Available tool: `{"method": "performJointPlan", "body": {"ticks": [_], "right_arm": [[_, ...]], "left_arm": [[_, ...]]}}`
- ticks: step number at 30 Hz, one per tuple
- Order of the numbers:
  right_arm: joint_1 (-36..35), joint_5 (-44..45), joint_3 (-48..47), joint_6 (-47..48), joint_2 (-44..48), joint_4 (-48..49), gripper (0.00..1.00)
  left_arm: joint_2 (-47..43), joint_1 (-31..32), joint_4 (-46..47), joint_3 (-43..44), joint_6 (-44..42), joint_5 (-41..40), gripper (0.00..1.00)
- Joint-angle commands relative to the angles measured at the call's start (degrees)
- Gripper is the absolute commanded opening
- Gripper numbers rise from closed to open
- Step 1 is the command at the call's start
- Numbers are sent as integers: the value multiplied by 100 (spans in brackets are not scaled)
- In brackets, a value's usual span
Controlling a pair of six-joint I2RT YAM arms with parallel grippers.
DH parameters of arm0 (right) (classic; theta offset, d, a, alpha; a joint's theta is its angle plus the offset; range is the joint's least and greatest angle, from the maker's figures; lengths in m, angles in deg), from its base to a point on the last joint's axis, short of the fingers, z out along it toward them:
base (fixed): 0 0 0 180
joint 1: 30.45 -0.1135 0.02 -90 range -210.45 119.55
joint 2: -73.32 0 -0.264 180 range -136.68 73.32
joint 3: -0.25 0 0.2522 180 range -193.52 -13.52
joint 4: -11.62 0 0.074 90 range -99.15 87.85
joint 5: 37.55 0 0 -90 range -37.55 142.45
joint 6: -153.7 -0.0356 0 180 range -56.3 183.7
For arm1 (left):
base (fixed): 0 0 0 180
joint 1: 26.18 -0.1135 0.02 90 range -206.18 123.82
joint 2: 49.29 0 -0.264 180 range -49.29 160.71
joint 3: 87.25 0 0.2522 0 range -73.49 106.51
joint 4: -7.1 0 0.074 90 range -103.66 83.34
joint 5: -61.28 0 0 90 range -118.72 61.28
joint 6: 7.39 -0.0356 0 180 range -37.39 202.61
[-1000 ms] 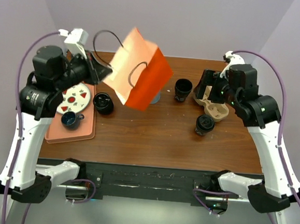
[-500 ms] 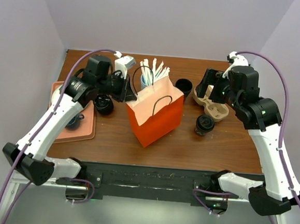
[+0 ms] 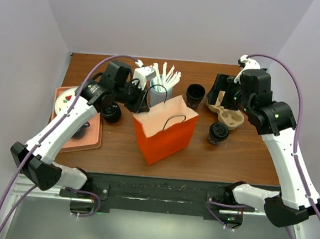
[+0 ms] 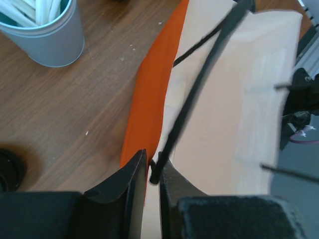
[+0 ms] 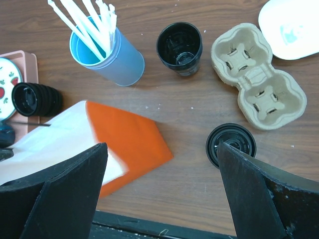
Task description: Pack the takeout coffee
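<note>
- Orange bag (image 3: 167,134), upright at centre, could tip if its cord handle (image 4: 199,84) snags in the left gripper (image 4: 152,172).
- Left jaws nearly closed around the rim; pinching or not, can't tell. Arm reaches in from lower left.
- Right gripper (image 5: 160,149) hovers upper right, jaws wide, empty.
- Takeout coffee (image 3: 218,133) on the table (image 3: 223,158) just right of bag.

The table (image 3: 234,158) carries one orange paper bag (image 3: 164,132), one blue straw holder (image 5: 118,63), one takeout coffee (image 3: 219,133), one open black cup (image 3: 195,94), one cardboard cup carrier (image 5: 256,82), one pink tray (image 3: 90,140) and one patterned plate (image 5: 6,82).
</note>
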Motion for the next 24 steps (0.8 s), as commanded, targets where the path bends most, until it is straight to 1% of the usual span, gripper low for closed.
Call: {"method": "performJointPlan", "body": {"ticks": [1,2,3,4,5,6,8,9,11,12,14,15,17,20,21,22,23,24], "right_arm": [[-29,-21,-399,158,-184,-64,95],[-20,14,-478,210,-236,-73,95],[-20,32,-479,211,-237,-81,95],[-20,24,-470,211,-228,-82,95],[-20,-3,-452,202,-237,-73,95],[-29,-29,-444,193,-246,-64,95],[-20,-73,-400,167,-237,-64,95],[-20,-91,-382,175,-228,-64,95],[-20,-73,-321,175,-219,-73,95],[-29,-38,-286,167,-193,-38,95],[-20,-12,-189,167,-175,-11,95],[-20,23,-163,175,-175,-37,95],[-20,225,-84,193,-245,-73,95],[-29,664,171,359,-359,93,94],[-3,865,250,378,-403,225,94],[24,1311,381,386,-543,287,93],[111,1463,391,352,-666,340,92],[164,1561,287,299,-798,332,91]], "left_arm": [[117,50,-76,321,-285,-545,22],[152,50,-50,356,-286,-606,25],[213,59,-67,426,-277,-824,35],[240,59,-67,566,-251,-940,41],[240,59,-67,646,-233,-1054,45],[223,50,-67,733,-146,-1360,52],[170,59,-50,997,4,-1651,61],[100,59,-23,1085,161,-1861,69],[21,59,-67,1244,399,-2161,79],[-23,59,-206,1288,591,-2363,82],[-58,59,-383,1376,829,-2435,82],[-137,59,-584,1367,1135,-2513,82],[-295,50,-734,1166,1497,-2523,82],[-585,50,-954,771,2182,-2356,82],[-760,50,-911,526,2497,-2130,81],[-840,50,-867,384,2692,-2023,81],[-963,50,-823,252,3042,-1804,81],[-999,50,-806,77,3167,-1689,81]]}}
